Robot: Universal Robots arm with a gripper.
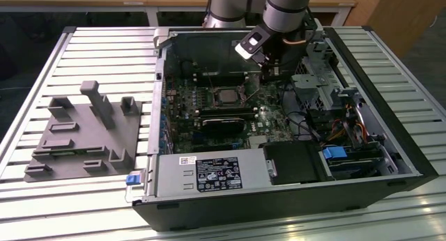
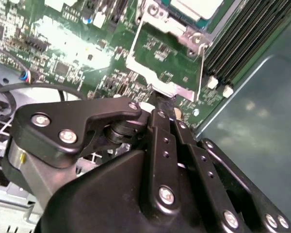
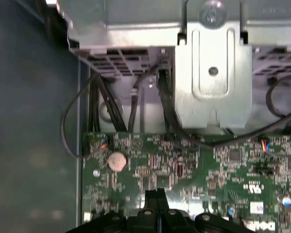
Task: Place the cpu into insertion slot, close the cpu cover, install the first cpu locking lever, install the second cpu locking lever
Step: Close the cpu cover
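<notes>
Your gripper (image 3: 155,193) has its fingers together, tips down at the motherboard (image 3: 233,160) just beside the metal socket frame (image 2: 157,17). The cpu (image 1: 226,97) sits inside that frame.

The gripper (image 2: 161,101) is matt black, dotted with shiny silver screw heads. The circuit board (image 2: 87,53) beneath it is deep green, speckled with small black parts and silver solder points. Beyond its tips, the cover (image 2: 155,15) is bright silvery metal and the chip (image 2: 196,6) a paler silver-grey. Beside these run black memory slots (image 2: 247,39) with white end clips (image 2: 212,82). In the first wrist view, a round battery (image 3: 117,161) ahead of the gripper gleams silver, and black cables (image 3: 102,104) cross grey sheet metal (image 3: 213,92). Around the gripper the case (image 1: 279,209) is black. Well apart from it, a plain grey block (image 1: 83,131) lies on a table (image 1: 104,42) striped in pale slats.
</notes>
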